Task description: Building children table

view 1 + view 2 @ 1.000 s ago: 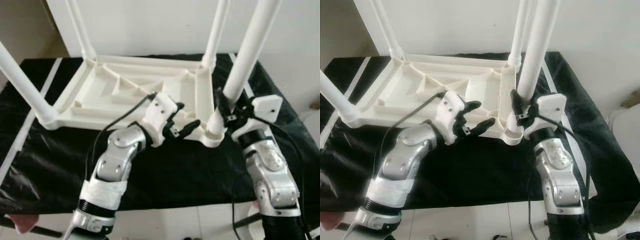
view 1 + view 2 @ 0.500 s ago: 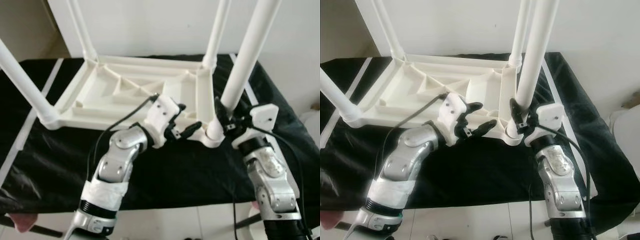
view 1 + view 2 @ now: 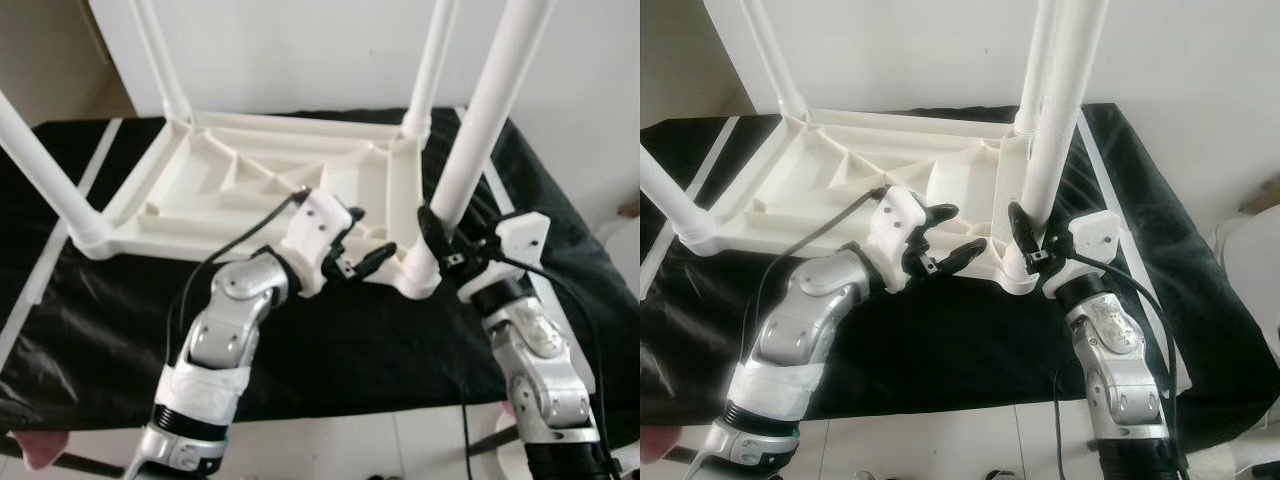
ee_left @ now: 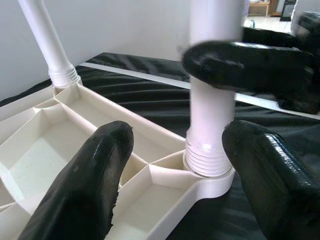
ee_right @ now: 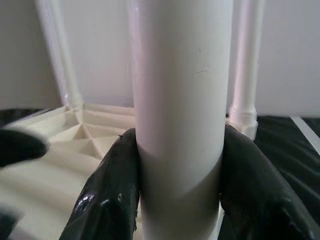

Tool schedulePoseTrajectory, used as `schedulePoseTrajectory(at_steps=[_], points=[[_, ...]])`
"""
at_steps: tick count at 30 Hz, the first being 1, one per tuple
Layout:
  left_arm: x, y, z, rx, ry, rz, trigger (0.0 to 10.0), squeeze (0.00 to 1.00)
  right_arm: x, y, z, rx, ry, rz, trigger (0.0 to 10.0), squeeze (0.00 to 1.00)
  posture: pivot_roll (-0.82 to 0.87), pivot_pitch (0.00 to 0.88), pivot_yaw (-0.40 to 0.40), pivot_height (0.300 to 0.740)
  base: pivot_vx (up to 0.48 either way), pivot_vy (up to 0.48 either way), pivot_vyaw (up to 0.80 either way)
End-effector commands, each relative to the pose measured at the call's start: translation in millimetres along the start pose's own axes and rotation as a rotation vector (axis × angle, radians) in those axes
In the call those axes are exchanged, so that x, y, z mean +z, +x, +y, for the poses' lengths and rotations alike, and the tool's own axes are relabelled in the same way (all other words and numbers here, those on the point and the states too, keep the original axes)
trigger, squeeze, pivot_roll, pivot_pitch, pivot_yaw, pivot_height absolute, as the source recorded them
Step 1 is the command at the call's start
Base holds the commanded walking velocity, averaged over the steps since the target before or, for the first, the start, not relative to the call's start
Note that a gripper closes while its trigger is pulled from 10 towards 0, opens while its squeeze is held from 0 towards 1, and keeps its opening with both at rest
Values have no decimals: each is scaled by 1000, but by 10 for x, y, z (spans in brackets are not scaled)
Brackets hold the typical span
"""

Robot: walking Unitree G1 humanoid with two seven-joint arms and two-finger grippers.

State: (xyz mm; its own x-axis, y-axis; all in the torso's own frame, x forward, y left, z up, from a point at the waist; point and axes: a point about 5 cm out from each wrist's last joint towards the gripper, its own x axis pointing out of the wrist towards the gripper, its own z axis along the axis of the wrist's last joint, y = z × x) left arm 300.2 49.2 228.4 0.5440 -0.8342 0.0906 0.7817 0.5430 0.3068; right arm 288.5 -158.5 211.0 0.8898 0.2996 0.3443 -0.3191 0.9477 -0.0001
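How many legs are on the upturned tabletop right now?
4. Near-right leg, gripped by the right claw; far-right leg; far-left leg; near-left leg. None look hidden.

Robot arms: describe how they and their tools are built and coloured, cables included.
Both arms are silver metal with rounded, jointed segments. The left arm has a white wrap and a green ring near its base, and a black cable looping to its white wrist housing. The right arm has the same white housing with black cables trailing down. The left tool and right tool each have two long, glossy black fingers.
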Motion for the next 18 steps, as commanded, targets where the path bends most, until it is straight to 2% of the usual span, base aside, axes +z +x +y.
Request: schedulePoseTrajectory(at_steps=[1,9,11,12,13,18], points=[[-11,-25,28,88,-9,7,10000,0,-209,-31,28,-20,66,114,10000,0,-133,168,49,740,0,0,0],[-13,-38,14,89,-15,10,10000,0,-228,-39,52,-15,33,116,10000,0,-131,172,40,740,0,0,0],[-12,-38,9,90,-18,9,10000,0,-215,-51,87,-1,-56,108,10000,0,-135,171,38,740,0,0,0],[-12,-38,9,90,-18,9,10000,0,-215,-51,87,-1,-56,108,10000,0,-135,171,38,740,0,0,0],[-11,-37,6,90,-18,9,10000,0,-208,-56,103,9,-95,103,10000,0,-137,170,36,740,0,0,0],[-4,-21,-14,87,-24,4,10000,0,-239,-107,175,39,-130,98,10000,0,-141,165,32,740,0,0,0]])
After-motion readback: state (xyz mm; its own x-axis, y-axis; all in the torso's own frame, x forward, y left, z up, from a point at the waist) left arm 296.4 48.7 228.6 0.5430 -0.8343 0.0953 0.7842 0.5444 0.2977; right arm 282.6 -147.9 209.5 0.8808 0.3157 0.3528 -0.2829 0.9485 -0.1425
